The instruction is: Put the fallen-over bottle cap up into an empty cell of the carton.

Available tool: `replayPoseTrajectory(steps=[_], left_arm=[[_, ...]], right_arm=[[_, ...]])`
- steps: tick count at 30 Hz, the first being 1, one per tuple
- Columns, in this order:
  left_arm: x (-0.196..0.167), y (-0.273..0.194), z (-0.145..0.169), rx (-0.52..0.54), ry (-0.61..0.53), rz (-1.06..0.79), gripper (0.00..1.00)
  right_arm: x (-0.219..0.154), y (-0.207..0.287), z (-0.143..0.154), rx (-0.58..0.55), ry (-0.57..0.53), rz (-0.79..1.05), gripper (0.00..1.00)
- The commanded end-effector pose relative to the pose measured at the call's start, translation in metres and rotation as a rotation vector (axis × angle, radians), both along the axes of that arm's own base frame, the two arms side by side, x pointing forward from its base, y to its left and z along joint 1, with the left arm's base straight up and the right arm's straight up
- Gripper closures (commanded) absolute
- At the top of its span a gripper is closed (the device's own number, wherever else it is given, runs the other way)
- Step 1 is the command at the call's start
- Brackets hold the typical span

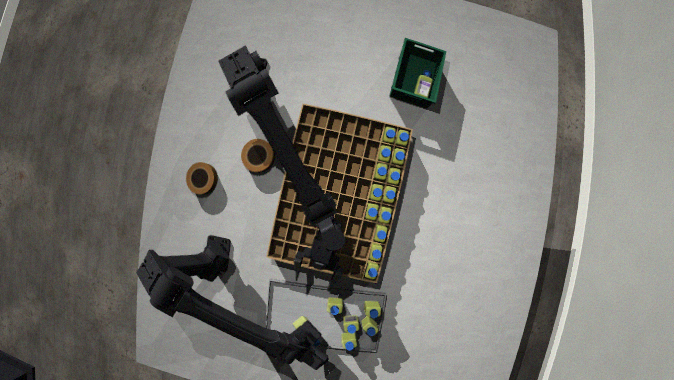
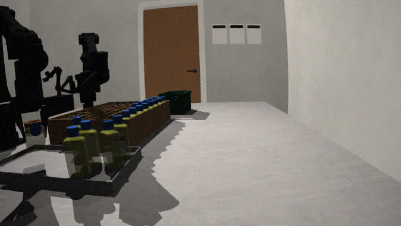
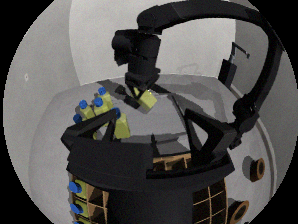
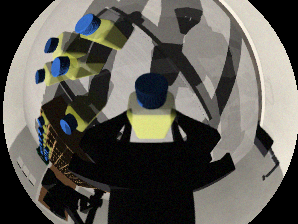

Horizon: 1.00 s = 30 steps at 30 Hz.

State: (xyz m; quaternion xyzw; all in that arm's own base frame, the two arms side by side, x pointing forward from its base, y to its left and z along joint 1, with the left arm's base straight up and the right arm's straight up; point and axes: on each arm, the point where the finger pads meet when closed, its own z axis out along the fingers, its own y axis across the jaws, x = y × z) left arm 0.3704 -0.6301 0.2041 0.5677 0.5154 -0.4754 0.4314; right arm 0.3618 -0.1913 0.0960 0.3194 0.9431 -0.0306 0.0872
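My right gripper (image 1: 303,332) (image 4: 151,112) is shut on a yellow bottle (image 1: 300,322) (image 2: 43,132) (image 3: 146,101) (image 4: 151,131) with a blue cap. The bottle is tilted in the air over the left part of the clear tray (image 1: 268,305) (image 2: 95,187), its cap towards the exterior camera. My left gripper (image 1: 320,274) (image 3: 150,112) is open and empty above the carton's edge nearest the tray. The brown carton (image 1: 350,116) (image 2: 160,116) has capped bottles (image 1: 390,194) upright along its right side and many empty cells. The arm hides some cells.
Several upright bottles (image 1: 334,305) (image 2: 75,148) stand in the tray's right half. A green crate (image 1: 399,77) (image 2: 181,104) with one bottle (image 1: 424,86) lying in it is at the back right. Two round brown containers (image 1: 246,155) (image 1: 190,177) stand left of the carton.
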Motion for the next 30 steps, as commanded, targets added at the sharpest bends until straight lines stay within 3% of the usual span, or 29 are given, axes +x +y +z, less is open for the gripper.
replayPoseTrajectory(steps=[1,12,30], left_arm=[[0.016,-0.004,0.032,-0.072,-0.011,0.070,0.00],[0.020,-0.005,0.042,-0.107,-0.009,0.092,0.00],[-0.003,-0.001,0.031,-0.087,-0.001,-0.032,0.00]], right_arm=[[0.031,-0.005,0.028,-0.184,-0.248,0.070,0.53],[0.026,-0.007,0.033,-0.384,-0.456,0.058,0.53],[-0.040,-0.003,0.043,-0.685,-0.747,-0.071,0.53]])
